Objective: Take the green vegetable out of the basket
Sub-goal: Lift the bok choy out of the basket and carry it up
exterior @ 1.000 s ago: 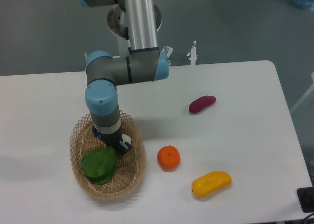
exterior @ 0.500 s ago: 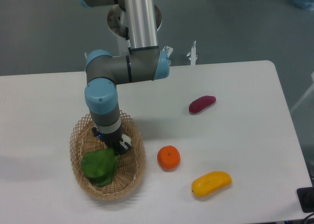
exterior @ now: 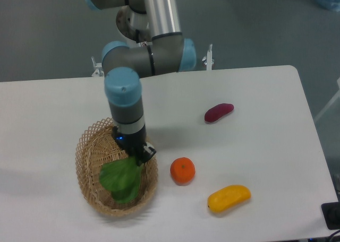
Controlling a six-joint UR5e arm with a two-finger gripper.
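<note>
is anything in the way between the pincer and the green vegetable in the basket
Nothing visible. The pincer is already at the upper edge of the green vegetable, apparently gripping it, over the basket. The orange sits outside, to the side.

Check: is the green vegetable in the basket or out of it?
In, as seen from above: the green vegetable overlaps the basket interior, with the pincer at its top. It is being lifted.

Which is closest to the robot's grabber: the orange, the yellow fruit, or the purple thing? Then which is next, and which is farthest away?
Measured from the gripper in the camera view:
1. The orange, just to the right of the basket.
2. The yellow fruit, lower right, near the table's front edge.
3. The purple vegetable, upper right, about as far as the yellow fruit; those two are too close to call.
</note>
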